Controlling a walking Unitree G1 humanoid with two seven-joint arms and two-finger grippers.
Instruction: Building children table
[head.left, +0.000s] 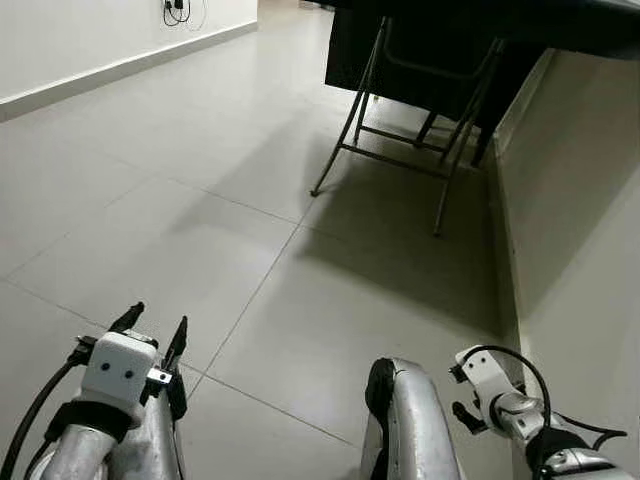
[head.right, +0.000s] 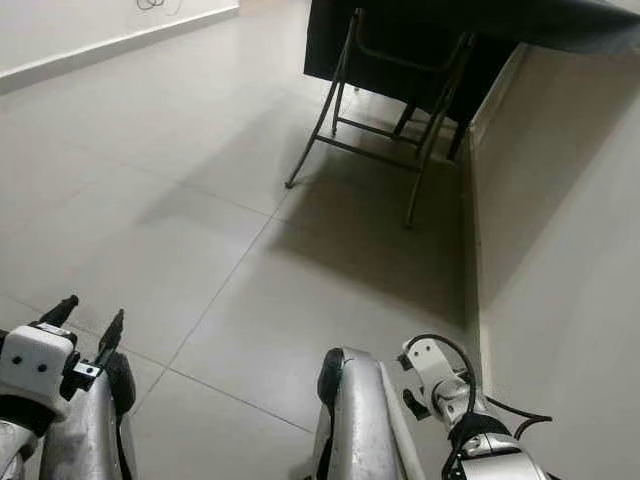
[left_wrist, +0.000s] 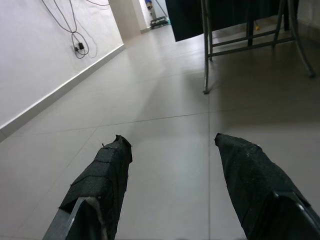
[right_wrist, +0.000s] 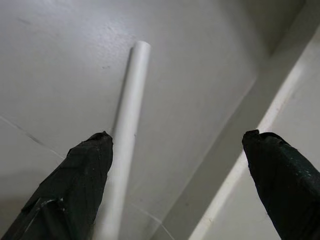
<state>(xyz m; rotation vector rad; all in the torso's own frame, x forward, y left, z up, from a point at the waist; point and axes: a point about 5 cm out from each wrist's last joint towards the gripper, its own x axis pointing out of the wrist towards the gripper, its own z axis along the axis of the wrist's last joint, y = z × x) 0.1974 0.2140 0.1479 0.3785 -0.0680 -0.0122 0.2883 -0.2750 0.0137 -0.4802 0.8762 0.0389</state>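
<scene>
**Robot Standing on Bare Tiled Floor**

A white table leg (right_wrist: 127, 125) is lying on grey tiles (head.left: 200, 200) beneath the right gripper (right_wrist: 177, 150), fingers spread. The left gripper (left_wrist: 172, 150), fingers parted, is hovering lower left. A metal-framed table (head.left: 420, 110) is standing upper right, beside the wall (head.left: 580, 200).

Folding chair (head.left: 410, 120) under dark table (head.left: 600, 25); wall cables (left_wrist: 75, 37), tiled floor (head.left: 200, 200).

Metal-legged table (head.right: 400, 60) over tiled floor (head.right: 200, 230)

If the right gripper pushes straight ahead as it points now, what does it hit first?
Probably the floor tile. The open right gripper points down at it, with the white tube lying just off-line by one finger; depth is unclear.
</scene>
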